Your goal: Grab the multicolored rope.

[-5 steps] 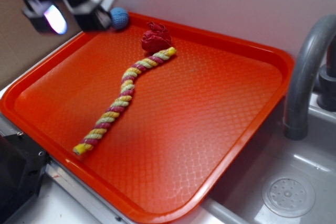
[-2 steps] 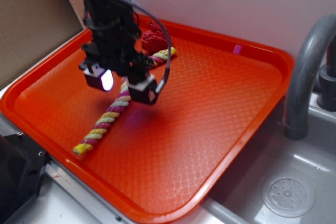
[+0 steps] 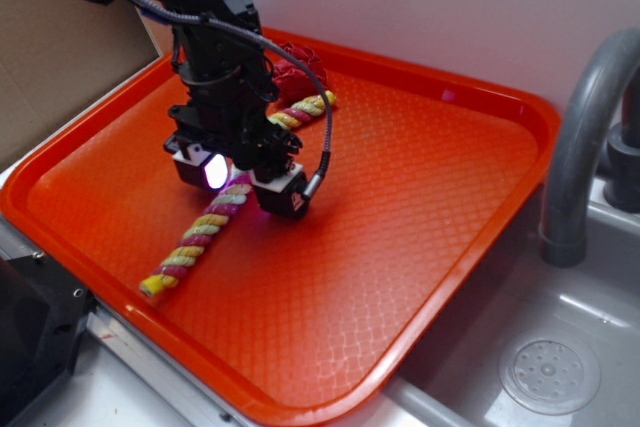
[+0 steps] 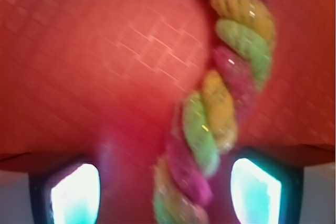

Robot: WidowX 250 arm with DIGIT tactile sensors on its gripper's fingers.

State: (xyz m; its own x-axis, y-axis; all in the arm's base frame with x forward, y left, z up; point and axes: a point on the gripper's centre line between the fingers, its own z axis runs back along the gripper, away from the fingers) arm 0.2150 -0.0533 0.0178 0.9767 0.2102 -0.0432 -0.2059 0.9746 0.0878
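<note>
The multicolored rope, twisted from yellow, pink-red and pale green strands, lies wavy on the orange tray, running from near the front-left rim up towards the back. My gripper hangs low over the rope's middle and hides that stretch of it. It is open, with one finger on each side of the rope. Seen from the wrist, the rope passes between the two glowing fingertips, nearer the right one, and neither fingertip touches it.
A dark red cloth lump sits at the tray's back, close to the rope's far end. A grey faucet and a sink with a drain lie to the right. A brown cardboard panel stands to the left.
My gripper came in from the tray's back left corner, moved over the rope's middle and has dropped lower, straddling it. The rope has not moved.
</note>
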